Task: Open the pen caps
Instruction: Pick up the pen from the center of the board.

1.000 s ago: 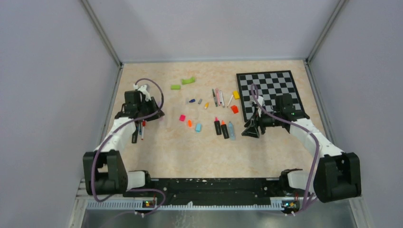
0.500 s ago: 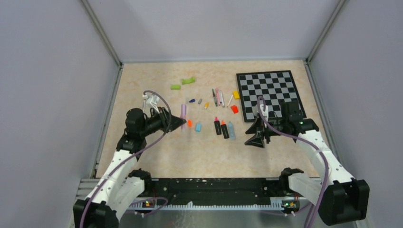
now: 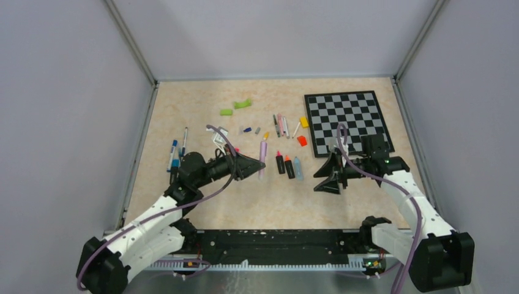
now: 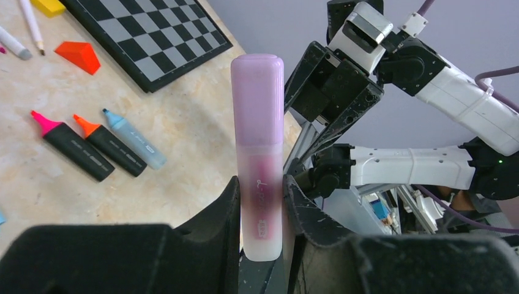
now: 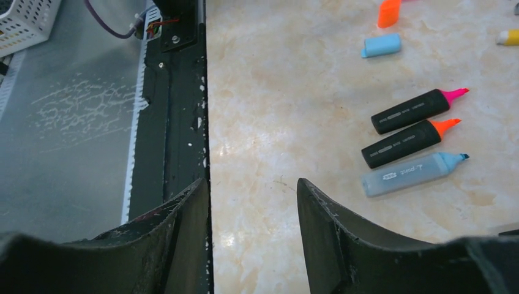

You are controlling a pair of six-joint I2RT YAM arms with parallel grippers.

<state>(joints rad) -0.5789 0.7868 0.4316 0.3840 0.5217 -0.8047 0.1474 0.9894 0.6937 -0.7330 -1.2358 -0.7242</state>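
Observation:
My left gripper [image 3: 259, 166] is shut on the frosted barrel of a purple highlighter [image 4: 261, 184], held above the table's middle. Its lilac pen cap [image 4: 257, 92] is on and points toward the back of the table. My right gripper [image 3: 322, 176] hangs open and empty just right of it, over bare table [image 5: 251, 184]. Three uncapped highlighters lie between the arms: pink-tipped [image 5: 416, 110], orange-tipped [image 5: 407, 142] and pale blue [image 5: 410, 173]. A cyan cap [image 5: 380, 45] and an orange cap [image 5: 388, 12] lie loose nearby.
A chessboard [image 3: 349, 119] lies at the back right, with an orange block [image 3: 302, 141] and a yellow block [image 3: 304, 122] beside it. Thin pens [image 3: 281, 125] and small caps [image 3: 247, 130] lie mid-table, green pieces [image 3: 243, 104] farther back, and more pens [image 3: 174, 153] at the left.
My left arm has swung from the pens at the left to the table's middle, carrying the purple highlighter. The right gripper has pulled back slightly and stayed open.

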